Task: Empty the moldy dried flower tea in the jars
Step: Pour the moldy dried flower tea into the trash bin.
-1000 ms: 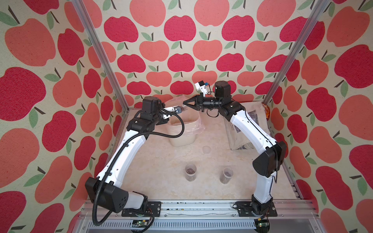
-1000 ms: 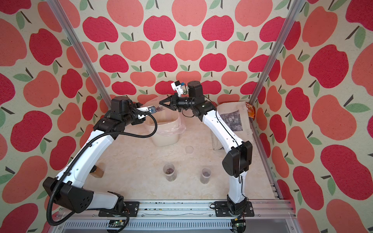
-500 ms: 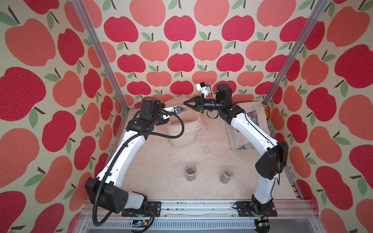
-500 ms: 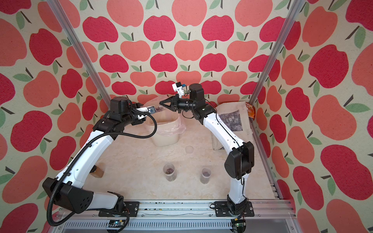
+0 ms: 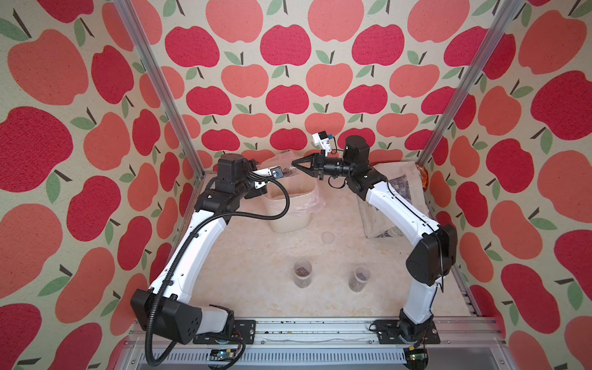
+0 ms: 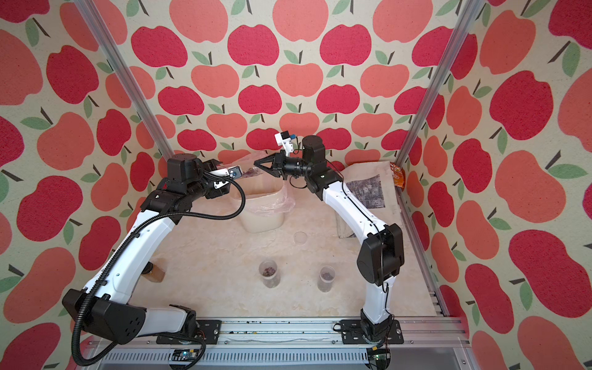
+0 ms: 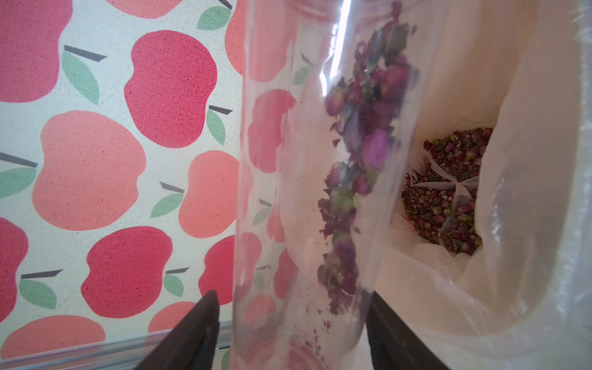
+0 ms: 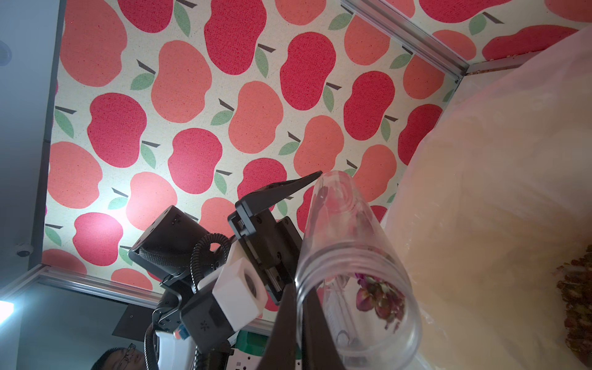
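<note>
Front jars (image 5: 302, 275) wait near the worktop's (image 5: 256, 256) front edge. By the back edge, left gripper (image 7: 291, 294) flanks a third jar (image 7: 288, 160), tipped to slide moldy dried flower tea (image 7: 368, 144) into the bin (image 5: 288, 221) (one jaw gapped; grip uncertain); closed right gripper (image 5: 294, 163) sits at its mouth.

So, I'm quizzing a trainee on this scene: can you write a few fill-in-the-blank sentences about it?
The tilted jar hangs over the cream ___.
___ more jars stand upright near the front.
The clear lid lies flat on the ___.
Missing words: bin; Two; table.
</note>
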Motion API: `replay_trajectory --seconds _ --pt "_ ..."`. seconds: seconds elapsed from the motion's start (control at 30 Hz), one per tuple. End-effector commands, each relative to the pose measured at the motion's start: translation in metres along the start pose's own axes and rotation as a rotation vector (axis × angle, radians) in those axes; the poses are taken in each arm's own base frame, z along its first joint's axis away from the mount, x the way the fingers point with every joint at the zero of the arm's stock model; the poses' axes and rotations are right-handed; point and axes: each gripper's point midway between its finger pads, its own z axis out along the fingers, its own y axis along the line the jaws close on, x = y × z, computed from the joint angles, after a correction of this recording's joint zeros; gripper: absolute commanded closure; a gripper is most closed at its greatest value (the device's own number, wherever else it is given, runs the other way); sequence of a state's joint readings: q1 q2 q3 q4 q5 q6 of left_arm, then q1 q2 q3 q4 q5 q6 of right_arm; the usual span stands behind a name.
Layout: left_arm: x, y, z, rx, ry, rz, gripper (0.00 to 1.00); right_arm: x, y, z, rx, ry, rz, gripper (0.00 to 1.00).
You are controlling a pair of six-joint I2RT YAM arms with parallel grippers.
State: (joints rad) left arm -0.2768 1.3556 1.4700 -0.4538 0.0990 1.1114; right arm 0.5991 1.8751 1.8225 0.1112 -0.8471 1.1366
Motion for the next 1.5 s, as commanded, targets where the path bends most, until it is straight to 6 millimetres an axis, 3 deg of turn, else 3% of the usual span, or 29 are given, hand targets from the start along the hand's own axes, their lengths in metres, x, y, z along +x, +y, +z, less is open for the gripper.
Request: replay_trajectory --seconds 0.0,0.27,0.5,0.73,0.87,1.07,1.47 --pt "-0.006 0.004 -0.009 -0.022 -0.046 -0.037 0.23 -0.007 0.026 -0.009 -0.047 -0.036 -0.044 1.0" --pt "-0.008 0.008 -0.027 -0.07 -0.095 -0.109 0.01 -0.011 0.031 -0.012 -0.062 -0.058 -0.057 1.0" --pt "-0.027 0.015 -0.068 -0.142 -0.252 -0.266 0.01 -0.016 0.038 -0.016 -0.077 -0.094 -0.077 1.0" --pt "-0.049 0.049 -0.134 -0.314 -0.532 -0.68 0.0 -0.018 0.04 -0.017 -0.077 -0.109 -0.078 1.0" --pt "-0.044 0.063 -0.151 -0.297 -0.576 -1.023 0.01 -0.018 0.043 -0.02 -0.083 -0.126 -0.092 1.0" --pt "-0.023 0.062 -0.146 -0.243 -0.481 -1.454 0.01 -0.019 0.049 -0.021 -0.102 -0.134 -0.106 1.0" --pt "0.001 0.054 -0.113 0.014 -0.4 -1.994 0.01 -0.02 0.064 -0.023 -0.154 -0.156 -0.141 1.0"
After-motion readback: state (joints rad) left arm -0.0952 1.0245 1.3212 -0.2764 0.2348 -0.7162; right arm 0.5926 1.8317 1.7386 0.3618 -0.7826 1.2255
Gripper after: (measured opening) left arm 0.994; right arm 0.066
